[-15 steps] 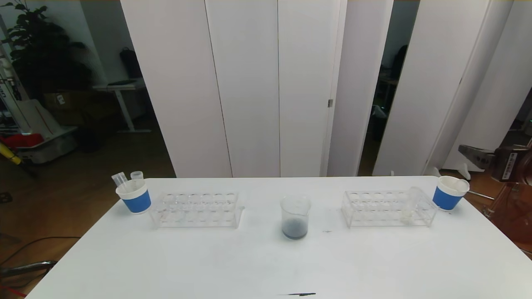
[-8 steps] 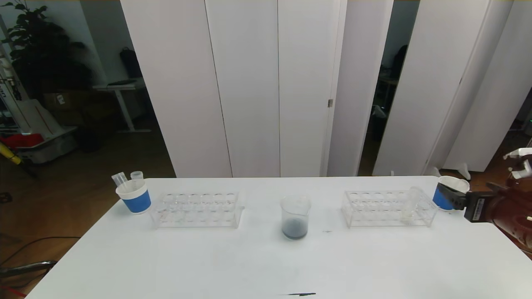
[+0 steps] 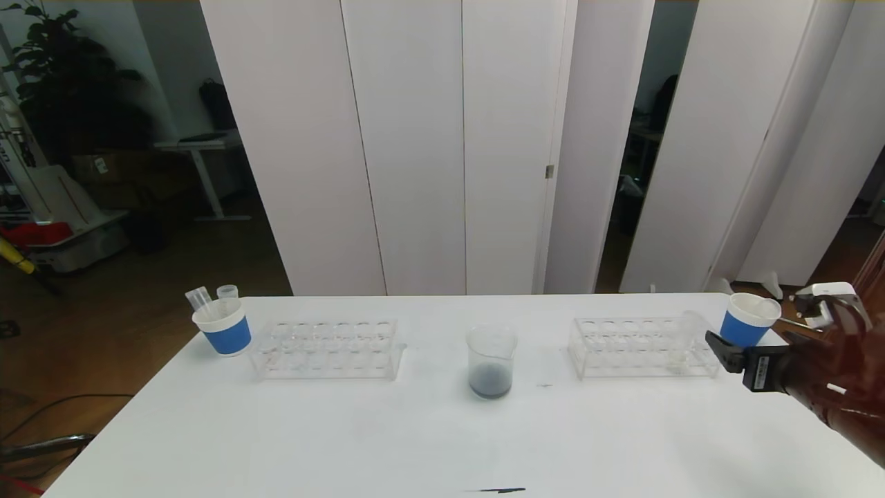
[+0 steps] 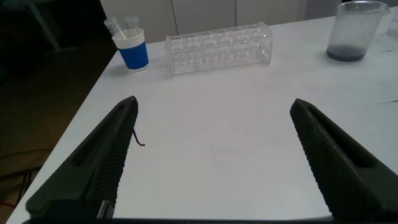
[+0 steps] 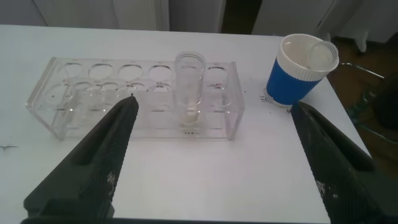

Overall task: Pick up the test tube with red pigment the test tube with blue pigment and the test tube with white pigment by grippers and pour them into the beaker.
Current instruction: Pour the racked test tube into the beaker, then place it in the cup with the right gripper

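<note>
— Where is the test tube with white pigment (image 5: 189, 87)?
— Upright in the right-hand clear rack (image 5: 74, 93), straight ahead of the right pincer (image 5: 214, 158), whose fingers are spread wide, gripping nothing.
— And the left pincer (image 4: 211, 162)?
— Also released, low over the white surface (image 3: 415, 443).
— The beaker (image 3: 491, 361)?
— Mid-surface, dark liquid at its bottom; white panels (image 3: 415, 138) stand behind
</note>
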